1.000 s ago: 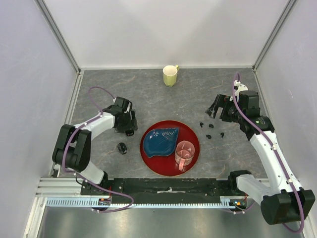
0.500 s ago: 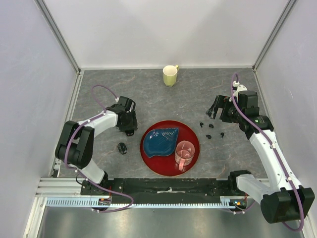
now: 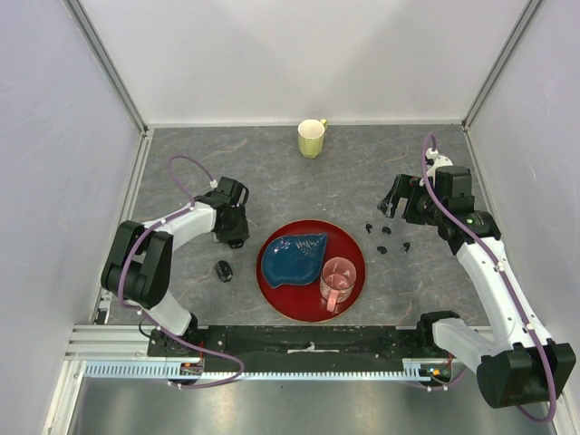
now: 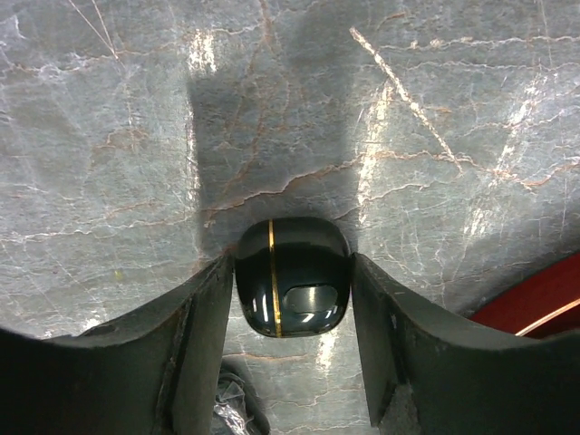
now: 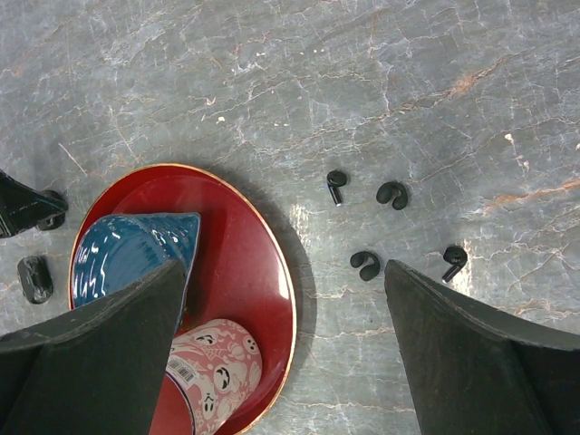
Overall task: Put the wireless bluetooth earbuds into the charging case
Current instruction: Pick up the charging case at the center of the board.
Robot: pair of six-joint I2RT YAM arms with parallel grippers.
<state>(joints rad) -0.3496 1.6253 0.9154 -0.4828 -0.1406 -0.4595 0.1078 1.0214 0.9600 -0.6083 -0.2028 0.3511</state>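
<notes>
The left gripper [image 4: 292,265] is shown closing around the charging case [image 4: 292,290] at 9 o'clock on the table [image 3: 272,163], while the four earbuds [image 5: 366,265] are scattered opposite at 3 o'clock, just at 7 o'clock of the nearer, wide-open right gripper [image 3: 395,201].

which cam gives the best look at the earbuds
The right wrist view: all four earbuds lie apart, uncovered, shapes and stems clear. The top external view shows them only as tiny dark specks right of the red tray. The left wrist view does not show them.
</notes>
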